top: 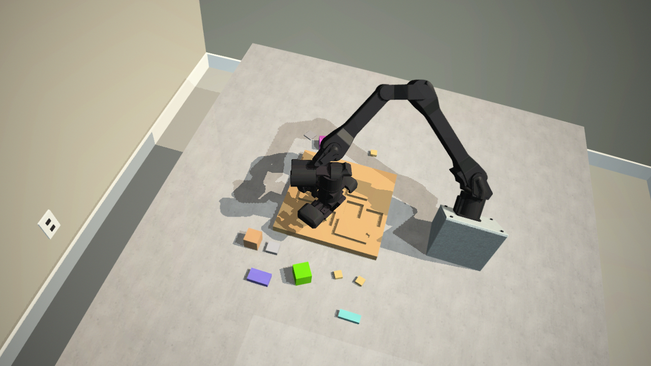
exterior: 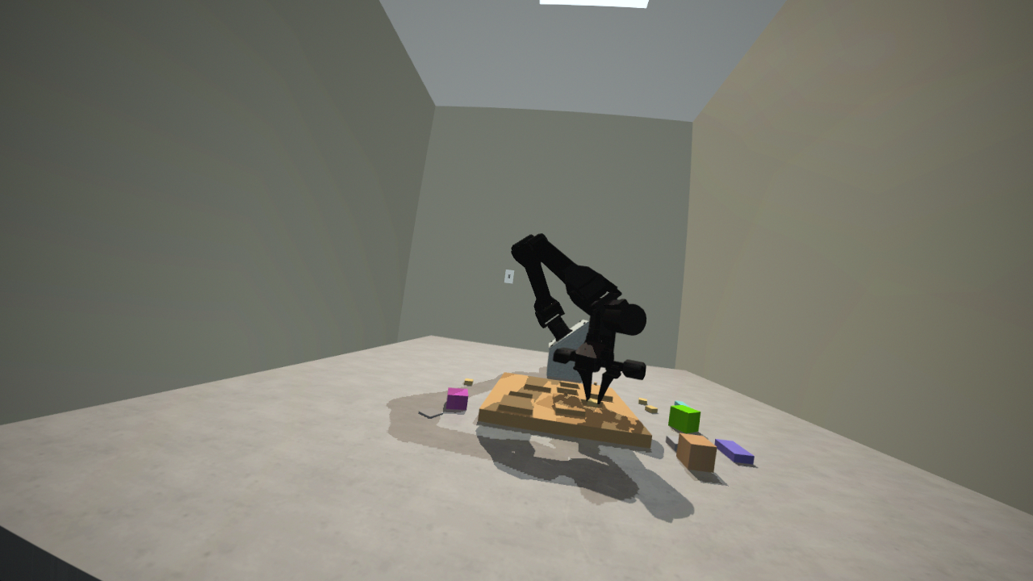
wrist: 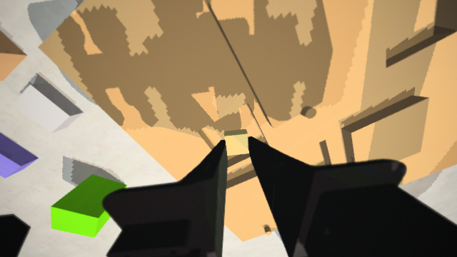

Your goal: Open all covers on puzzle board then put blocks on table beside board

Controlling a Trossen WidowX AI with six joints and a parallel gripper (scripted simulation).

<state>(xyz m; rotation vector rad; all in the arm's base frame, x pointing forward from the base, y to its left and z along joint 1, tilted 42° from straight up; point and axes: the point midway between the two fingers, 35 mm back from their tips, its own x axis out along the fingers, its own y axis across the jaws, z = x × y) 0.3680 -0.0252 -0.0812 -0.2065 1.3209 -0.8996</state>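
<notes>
Pinching small yellow block (exterior: 592,401) (wrist: 236,143) between narrowly parted fingertips of gripper (exterior: 593,401) (wrist: 236,142), above puzzle board (top: 355,227) (exterior: 563,426) (wrist: 153,143); beside board, on table (top: 182,273) (exterior: 289,491) (wrist: 21,193): green block (top: 302,273) (exterior: 683,419) (wrist: 83,207).

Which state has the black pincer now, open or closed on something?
Closed on something: the black metal-looking pincer has its fingertips against both sides of a small yellow block.

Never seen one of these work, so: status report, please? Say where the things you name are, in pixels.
Gripper (exterior: 593,403) (wrist: 236,142) shut on small yellow block (wrist: 236,143). Block low at puzzle board (top: 386,195) (exterior: 563,428) (wrist: 153,143). No obstruction visible.
</notes>
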